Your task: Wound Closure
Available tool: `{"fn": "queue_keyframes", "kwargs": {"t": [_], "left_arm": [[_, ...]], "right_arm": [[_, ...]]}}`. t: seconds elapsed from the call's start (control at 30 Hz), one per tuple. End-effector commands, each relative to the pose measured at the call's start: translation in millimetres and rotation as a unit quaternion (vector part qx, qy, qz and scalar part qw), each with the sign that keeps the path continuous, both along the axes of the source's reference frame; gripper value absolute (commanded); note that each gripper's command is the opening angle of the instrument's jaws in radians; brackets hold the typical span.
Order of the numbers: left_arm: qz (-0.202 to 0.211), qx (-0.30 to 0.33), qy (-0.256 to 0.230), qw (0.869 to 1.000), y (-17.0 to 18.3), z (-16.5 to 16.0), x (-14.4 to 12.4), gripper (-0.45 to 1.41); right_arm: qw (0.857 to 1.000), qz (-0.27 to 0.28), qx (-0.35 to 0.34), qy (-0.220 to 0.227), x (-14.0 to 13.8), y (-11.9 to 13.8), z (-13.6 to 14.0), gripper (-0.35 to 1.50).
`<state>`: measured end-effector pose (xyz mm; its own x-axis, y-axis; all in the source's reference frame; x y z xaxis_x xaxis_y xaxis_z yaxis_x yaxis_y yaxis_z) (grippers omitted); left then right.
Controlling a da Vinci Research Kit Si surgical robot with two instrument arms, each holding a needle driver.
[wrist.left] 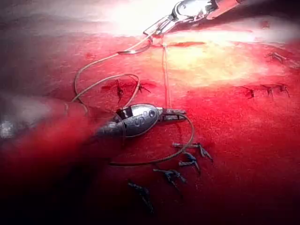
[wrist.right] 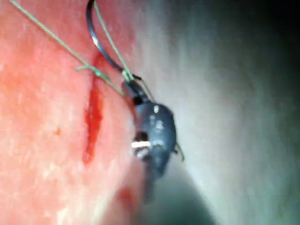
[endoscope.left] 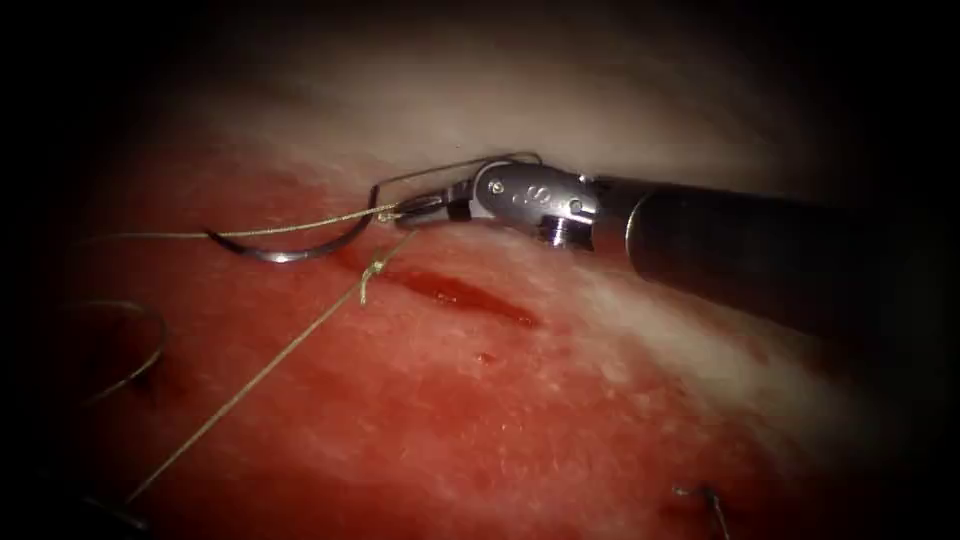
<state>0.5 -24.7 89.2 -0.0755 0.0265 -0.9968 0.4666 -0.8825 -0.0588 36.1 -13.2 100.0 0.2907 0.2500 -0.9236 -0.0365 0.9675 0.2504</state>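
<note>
Curved needle flat on tissue

Glossy metal needle; matt fibrous thread; wet, glistening tissue

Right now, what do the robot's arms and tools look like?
The right arm is a long, dark, round shaft. Its tool has a shiny silver wrist with small round pins and an engraved mark, narrowing to two thin metal jaws. The left tool has a rounded silver, egg-shaped wrist, also engraved, with short slim jaws.

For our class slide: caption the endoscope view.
Right tool holds the thread beside the needle, above the cut.
</note>
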Motion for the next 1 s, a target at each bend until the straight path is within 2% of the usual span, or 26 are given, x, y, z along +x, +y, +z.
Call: {"fn": "queue_keyframes", "kwargs": {"t": [0.03,0.53,0.73,0.9,0.93,1.0], "left_arm": [[0.002,0.001,-0.001,1.0,-0.4,0.7,-0.4,-0.45],[0.002,0.001,0.003,1.0,-1.2,0.9,1.4,-0.45],[-0.002,0.003,0.006,1.0,-0.8,0.5,1.5,-0.45],[-0.012,0.006,0.011,1.0,1.0,-0.9,0.8,-0.45],[-0.013,0.005,0.01,1.0,1.3,-1.3,0.7,-0.45],[-0.017,0.001,0.009,1.0,2.0,-2.0,0.4,-0.45]], "right_arm": [[1.0,-0.002,-0.002,0.0,0.6,0.4,0.5,-0.35],[1.0,-0.006,-0.02,-0.014,-0.3,1.1,1.3,-0.35],[1.0,-0.016,-0.019,-0.004,0.3,-0.3,1.2,-0.35],[1.0,-0.002,0.008,0.017,0.5,-1.0,-0.1,-0.35],[0.999,0.007,0.022,0.022,0.4,-1.0,-0.4,-0.11],[0.998,0.027,0.053,0.036,0.1,-1.2,-0.9,0.52]]}}
